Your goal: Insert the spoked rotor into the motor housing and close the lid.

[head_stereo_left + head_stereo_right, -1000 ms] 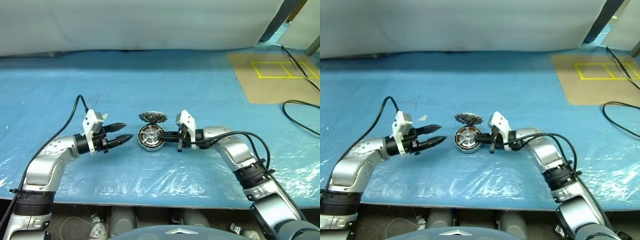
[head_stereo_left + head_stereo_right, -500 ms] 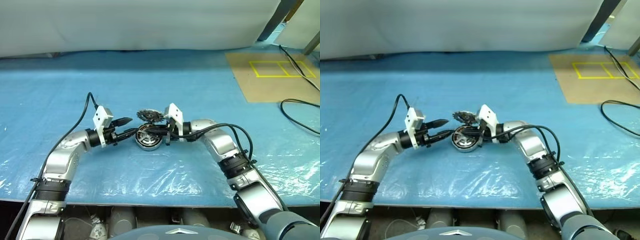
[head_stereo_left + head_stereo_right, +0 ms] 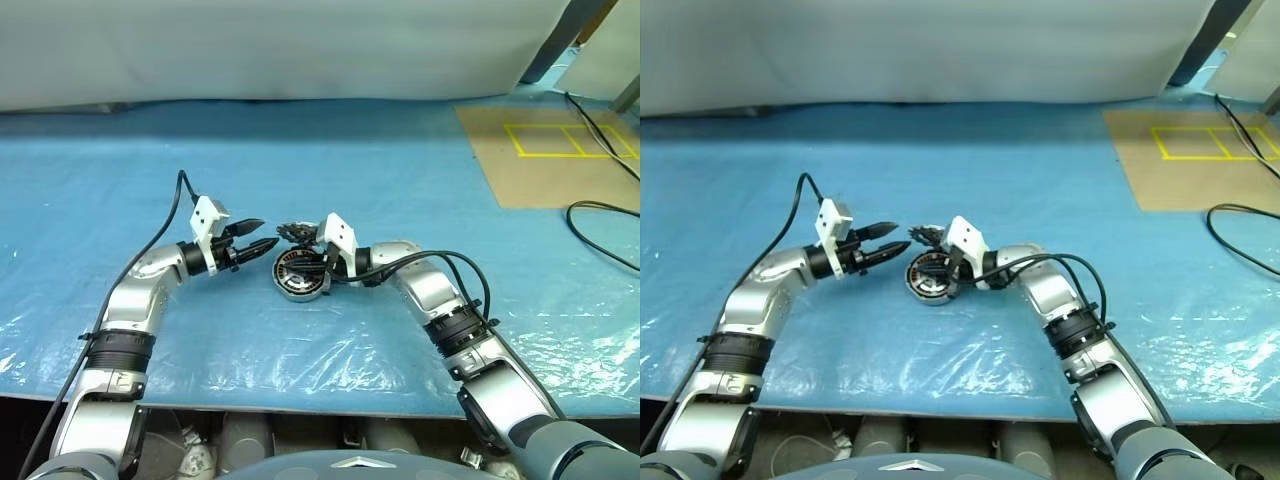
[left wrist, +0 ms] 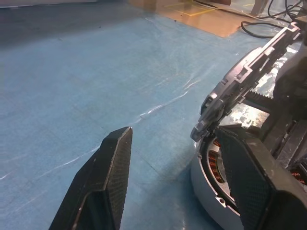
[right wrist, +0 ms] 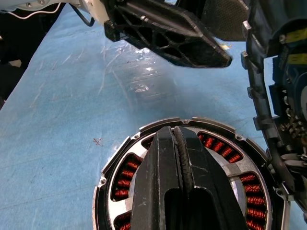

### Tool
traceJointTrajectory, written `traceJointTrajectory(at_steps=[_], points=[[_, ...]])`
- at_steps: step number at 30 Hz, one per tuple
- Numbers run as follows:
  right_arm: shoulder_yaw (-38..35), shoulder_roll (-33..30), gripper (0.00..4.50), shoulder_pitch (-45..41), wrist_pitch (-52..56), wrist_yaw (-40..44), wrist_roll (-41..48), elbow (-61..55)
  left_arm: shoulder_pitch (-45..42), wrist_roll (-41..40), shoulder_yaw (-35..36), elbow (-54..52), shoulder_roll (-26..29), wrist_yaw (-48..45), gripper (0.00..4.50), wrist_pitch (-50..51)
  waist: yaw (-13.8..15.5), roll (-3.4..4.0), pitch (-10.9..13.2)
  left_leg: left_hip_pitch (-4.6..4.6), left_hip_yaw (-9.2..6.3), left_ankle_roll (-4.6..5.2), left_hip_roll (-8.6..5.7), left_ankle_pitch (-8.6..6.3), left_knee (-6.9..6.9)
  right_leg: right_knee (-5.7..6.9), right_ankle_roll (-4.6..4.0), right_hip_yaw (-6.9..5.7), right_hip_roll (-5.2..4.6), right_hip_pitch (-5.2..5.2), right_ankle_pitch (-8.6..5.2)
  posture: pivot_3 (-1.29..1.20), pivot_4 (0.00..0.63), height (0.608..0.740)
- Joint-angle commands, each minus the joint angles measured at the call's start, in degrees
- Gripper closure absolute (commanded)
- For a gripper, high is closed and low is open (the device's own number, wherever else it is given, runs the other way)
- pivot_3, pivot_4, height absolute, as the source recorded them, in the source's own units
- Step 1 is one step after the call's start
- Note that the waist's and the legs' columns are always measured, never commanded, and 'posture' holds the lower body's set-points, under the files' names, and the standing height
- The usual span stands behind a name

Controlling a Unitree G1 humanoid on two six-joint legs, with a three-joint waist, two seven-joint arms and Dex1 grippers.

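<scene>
Two pincers meet at the middle of our blue plastic-covered surface (image 3: pixel 420 180), one from each side of the motor housing (image 3: pixel 298 275). The housing lies flat on the sheet, its copper-orange windings facing up around the silver hub.

Our right pincer (image 5: pixel 180 158) reaches in from the right with its two black fingers pressed flat together, nothing between them. In the right wrist view those closed fingers lie across the open top of the housing, pointing over its centre; we cannot tell whether they rest on the windings or sit just above them.

The open lid (image 3: pixel 297 232) stands tilted on edge at the far rim of the housing, just beside the right pincer's white mount. In the left wrist view its toothed rim leans up and away from the housing; whether anything grips it we cannot tell.

Our left pincer (image 3: pixel 256 237) comes in from the left, its fingers (image 4: pixel 103 184) spread apart and holding nothing. Its tips sit near the open lid and the housing's left edge, one finger close beside the grey wall.
</scene>
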Motion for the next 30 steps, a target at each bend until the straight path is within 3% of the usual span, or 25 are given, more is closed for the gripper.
traceJointTrajectory(at_steps=[1, 9, 20, 25, 30], points=[[0.3, -1.9, 4.5, 1.92, 1.2, 1.02, -0.79, -0.45, -4.16, -0.69, 0.64, 3.1, -0.97, -0.61, 1.59, -0.21, 0.49, 0.0, 0.0, 0.03, 0.0, 0.0, 0.0, 0.0, 0.0, 0.0, -0.03, 0.0, -0.03, 0.05, -0.02, 0.0, 0.15, 0.74], [-2.23, -1.23, 4.5, 1.54, 4.05, 0.55, 1.91, -3.7, -14.88, 0.09, 1.9, 15.85, -4.45, -0.84, 1.59, -2.86, 1.02, -0.01, -0.01, 0.03, 0.0, 0.1, -0.1, 0.06, 0.01, -0.03, 0.02, -0.04, -0.25, 0.09, 0.01, 0.0, 0.15, 0.74], [-11.8, -8.6, 4.5, 5.07, 20.61, 3.52, 17.27, -24.74, -26.11, 3.32, 0.93, 33.21, -8.1, -5.61, 1.59, -9.83, 2.08, -0.03, 0.0, -0.15, -0.04, 0.23, -0.17, 0.14, -0.13, -0.1, 0.08, -0.27, -0.23, 0.0, 0.04, 0.0, 0.15, 0.74], [-16.17, -17.82, 4.5, 15.81, 24.94, 2.76, 19.61, -31.97, -28.69, 3.2, 0.07, 35.87, -10.47, -10.71, 1.59, -7.4, 3.47, -0.06, 0.02, -0.2, -0.1, 0.14, -0.27, 0.08, -0.16, -0.23, 0.09, -0.35, -0.26, 0.06, 0.05, 0.0, 0.15, 0.74], [-19.21, -20.67, 4.5, 24.13, 26.28, -0.54, 21.13, -35.1, -29.79, 3.89, -0.14, 37.75, -11.83, -13.85, 1.59, -4.89, 3.94, -0.09, 0.04, -0.14, -0.11, 0.07, -0.42, 0.04, -0.2, -0.3, 0.2, -0.33, -0.39, 0.11, 0.1, 0.0, 0.15, 0.74]])
